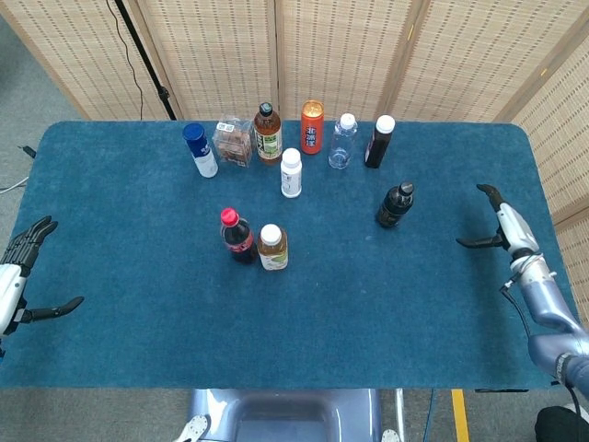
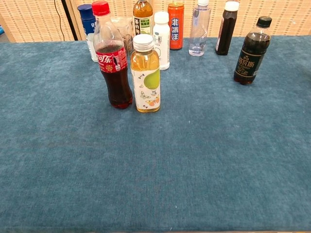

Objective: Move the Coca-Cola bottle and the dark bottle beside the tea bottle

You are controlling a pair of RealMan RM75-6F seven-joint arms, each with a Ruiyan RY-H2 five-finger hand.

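Note:
The Coca-Cola bottle (image 1: 236, 236) (image 2: 112, 57) with a red cap stands upright mid-table, right beside the tea bottle (image 1: 272, 248) (image 2: 146, 74) with a white cap and pale yellow drink. The dark bottle (image 1: 394, 204) (image 2: 250, 51) with a black cap stands apart, further right. My right hand (image 1: 502, 224) hovers open at the table's right side, to the right of the dark bottle, thumb pointing toward it. At the left edge, far from every bottle, my left hand (image 1: 18, 279) is open. Neither hand shows in the chest view.
A row at the back holds a blue-capped bottle (image 1: 200, 150), a clear box (image 1: 234, 141), a brown tea bottle (image 1: 268, 133), an orange can (image 1: 312, 126), a clear bottle (image 1: 342, 141) and a dark white-capped bottle (image 1: 378, 141). A white bottle (image 1: 291, 173) stands in front of them.

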